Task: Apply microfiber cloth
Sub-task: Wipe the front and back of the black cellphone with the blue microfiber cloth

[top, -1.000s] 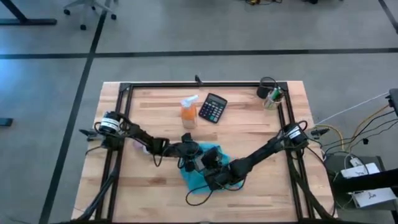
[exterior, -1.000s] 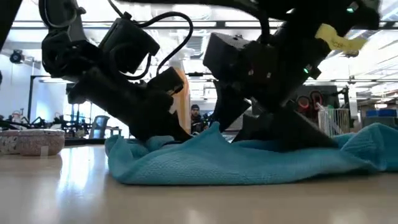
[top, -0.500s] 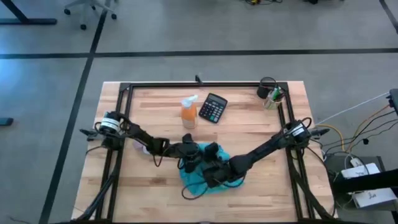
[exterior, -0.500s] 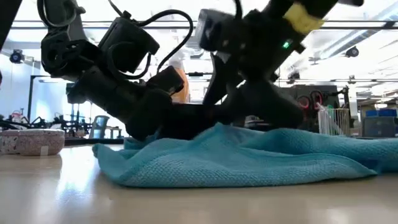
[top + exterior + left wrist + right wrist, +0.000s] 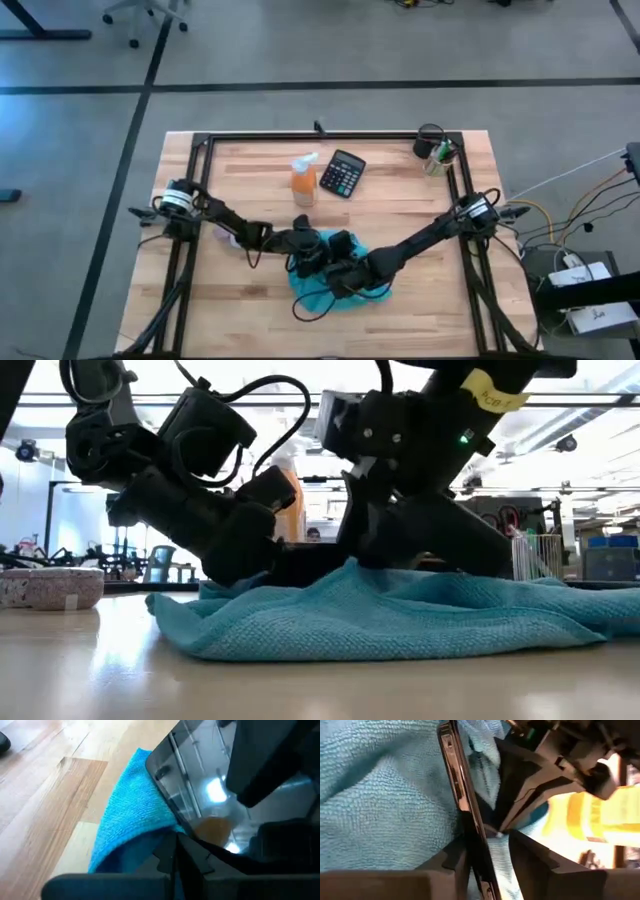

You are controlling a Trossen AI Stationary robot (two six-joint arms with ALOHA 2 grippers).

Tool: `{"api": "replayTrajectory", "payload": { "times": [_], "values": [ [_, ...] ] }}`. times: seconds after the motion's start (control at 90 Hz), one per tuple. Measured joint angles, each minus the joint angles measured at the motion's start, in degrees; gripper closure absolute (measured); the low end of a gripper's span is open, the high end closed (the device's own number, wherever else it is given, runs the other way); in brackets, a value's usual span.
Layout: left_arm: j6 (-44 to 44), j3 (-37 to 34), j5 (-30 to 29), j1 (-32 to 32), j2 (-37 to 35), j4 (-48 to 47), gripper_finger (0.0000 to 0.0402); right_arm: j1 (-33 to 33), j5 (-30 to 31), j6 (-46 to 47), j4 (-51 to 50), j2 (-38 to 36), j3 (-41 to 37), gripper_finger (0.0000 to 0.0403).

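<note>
Over the soft turquoise microfiber cloth (image 5: 345,296), we have both claws clamped: left gripper on the cloth, right gripper on a thin, glossy dark slab (image 5: 465,815). Wiping looks underway; next we rub it against the cloth.

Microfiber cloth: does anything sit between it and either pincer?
At the right pincer, something does. The left pincer is down on the microfiber cloth, with a thin glossy slab in the right pincer.
</note>
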Motion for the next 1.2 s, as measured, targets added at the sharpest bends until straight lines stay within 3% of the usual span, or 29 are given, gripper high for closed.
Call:
{"api": "replayTrajectory", "payload": {
  "times": [0.244,0.433,0.611,0.9,1.2],
  "values": [
    [2.1,0.0,-0.2,0.0,0.0,0.0,0.0401,1.2,-1.7,0.3,-5.5,-0.2,3.2,0.0386],
    [3.0,-0.1,-1.3,-0.1,0.0,-0.8,0.0402,3.8,0.3,7.4,-22.5,-0.2,10.5,0.0389],
    [3.0,-0.2,-1.4,-0.1,0.0,-1.1,0.0402,5.4,1.5,25.4,-41.6,-0.7,13.9,0.0392],
    [3.7,-0.3,-4.0,-0.1,-0.1,-1.4,0.0402,8.6,-4.6,61.4,-65.5,-1.2,9.5,0.0392],
    [6.0,-0.4,-4.7,-0.1,-0.1,-1.0,0.0402,12.6,-13.1,83.7,-67.0,-2.1,-4.8,0.0393]
  ]
}}
